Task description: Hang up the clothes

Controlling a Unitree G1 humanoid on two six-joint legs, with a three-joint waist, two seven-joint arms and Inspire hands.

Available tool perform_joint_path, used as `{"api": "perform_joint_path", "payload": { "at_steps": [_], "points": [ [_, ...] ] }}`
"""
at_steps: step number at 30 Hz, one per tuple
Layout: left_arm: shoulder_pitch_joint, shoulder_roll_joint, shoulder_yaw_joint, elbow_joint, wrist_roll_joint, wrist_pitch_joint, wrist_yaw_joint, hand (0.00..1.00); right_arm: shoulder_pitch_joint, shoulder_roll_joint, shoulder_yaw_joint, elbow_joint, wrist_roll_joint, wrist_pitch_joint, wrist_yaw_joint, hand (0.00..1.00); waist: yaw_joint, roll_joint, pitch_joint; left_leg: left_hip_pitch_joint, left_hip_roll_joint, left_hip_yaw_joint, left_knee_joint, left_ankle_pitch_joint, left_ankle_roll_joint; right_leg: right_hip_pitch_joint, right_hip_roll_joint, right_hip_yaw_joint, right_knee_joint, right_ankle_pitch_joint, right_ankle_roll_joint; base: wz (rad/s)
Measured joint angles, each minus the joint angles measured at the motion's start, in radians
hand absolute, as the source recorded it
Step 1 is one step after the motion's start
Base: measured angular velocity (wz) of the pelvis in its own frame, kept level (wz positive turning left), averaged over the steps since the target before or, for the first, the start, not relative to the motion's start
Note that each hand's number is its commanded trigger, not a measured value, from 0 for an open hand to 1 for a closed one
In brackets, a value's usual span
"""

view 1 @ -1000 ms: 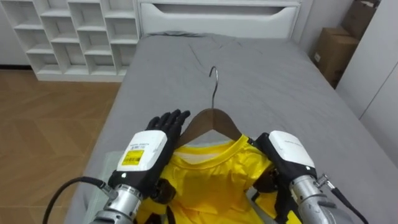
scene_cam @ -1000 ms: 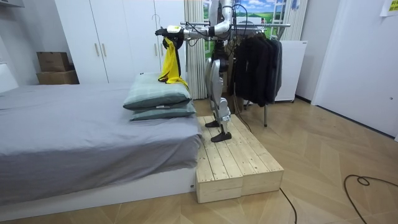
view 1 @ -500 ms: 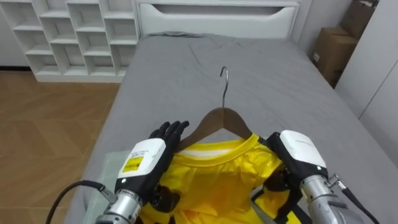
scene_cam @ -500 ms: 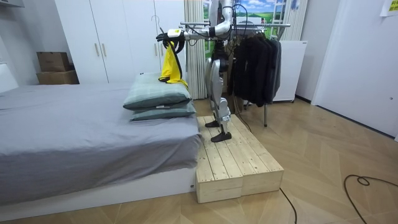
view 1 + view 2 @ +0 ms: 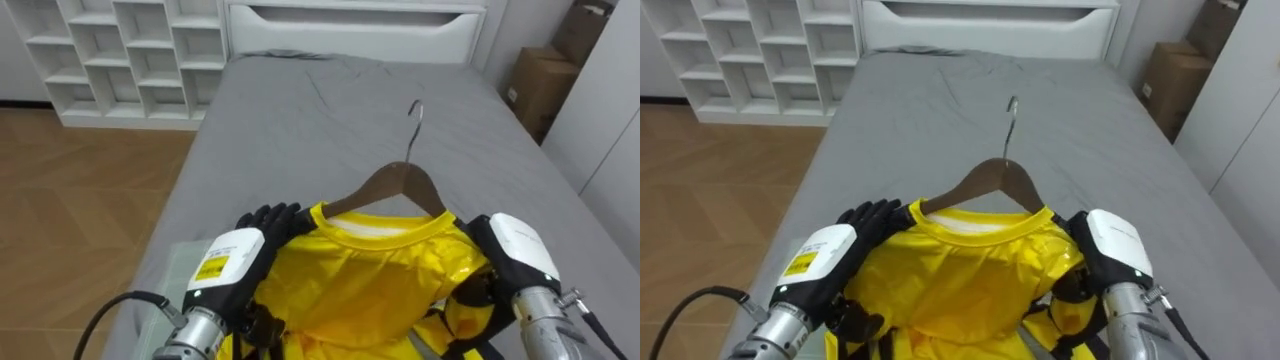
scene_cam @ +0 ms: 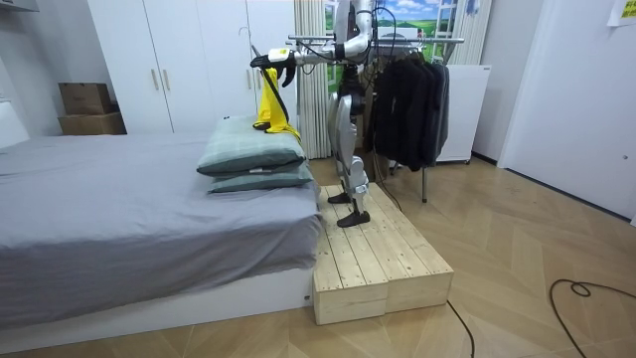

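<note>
**Two hands on one shirt point(image 5: 360, 280)**

I had the yellow shirt up on its hanger point(image 5: 398, 186), well above the bed point(image 5: 300, 110), with the hook sticking out past the collar. My left hand point(image 5: 238, 265) propped the left shoulder, fingers point(image 5: 268, 218) stretched out fairly straight, not clenched. My right hand point(image 5: 522, 255) sat at the other shoulder with its fingers pinched shut on the cloth. I stood on the platform point(image 6: 373, 254) by the pillows point(image 6: 253, 149), with the rack point(image 6: 422, 45) behind me.
</note>
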Motion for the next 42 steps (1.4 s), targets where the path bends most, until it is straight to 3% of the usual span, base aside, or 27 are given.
{"api": "perform_joint_path", "payload": {
  "at_steps": [7,15,26,36,42],
  "points": [
    [0.004,0.000,0.018,0.000,0.000,0.006,-0.001,0.00,0.000,-0.001,-0.042,0.019,0.008,-0.001,-0.023,1.00,-0.003,-0.002,-0.0017,0.001,0.000,-0.002,0.000,0.000,0.000,0.002,0.000,0.001,0.002,0.000,0.000,0.00],
    [0.028,0.008,0.110,0.018,-0.004,0.016,-0.004,0.00,0.000,-0.019,-0.116,0.031,0.070,-0.001,-0.057,1.00,-0.023,0.000,-0.0060,0.002,0.000,-0.005,0.003,0.000,0.000,0.005,0.000,0.002,0.003,0.000,0.000,0.00],
    [0.106,0.007,0.167,0.094,-0.044,0.020,-0.003,0.00,0.000,-0.024,-0.142,0.030,0.043,0.016,-0.087,1.00,-0.028,0.000,-0.0109,0.006,0.000,0.002,0.000,0.000,0.000,0.002,0.001,0.003,0.007,0.000,0.000,-0.01],
    [0.135,0.003,0.276,0.150,-0.057,0.018,0.030,0.00,0.020,-0.043,-0.191,-0.101,-0.024,0.019,-0.101,1.00,-0.024,-0.002,-0.0131,0.007,0.001,0.002,-0.002,0.000,0.000,0.003,0.001,0.001,0.007,0.000,0.000,0.00],
    [0.140,-0.004,0.289,0.201,-0.081,-0.001,0.068,0.00,0.040,-0.043,-0.191,-0.178,-0.029,0.013,-0.111,1.00,-0.020,-0.001,-0.0141,0.022,0.001,0.010,-0.006,0.000,0.000,0.007,0.001,0.004,0.019,0.000,0.000,-0.02]
  ]
}}
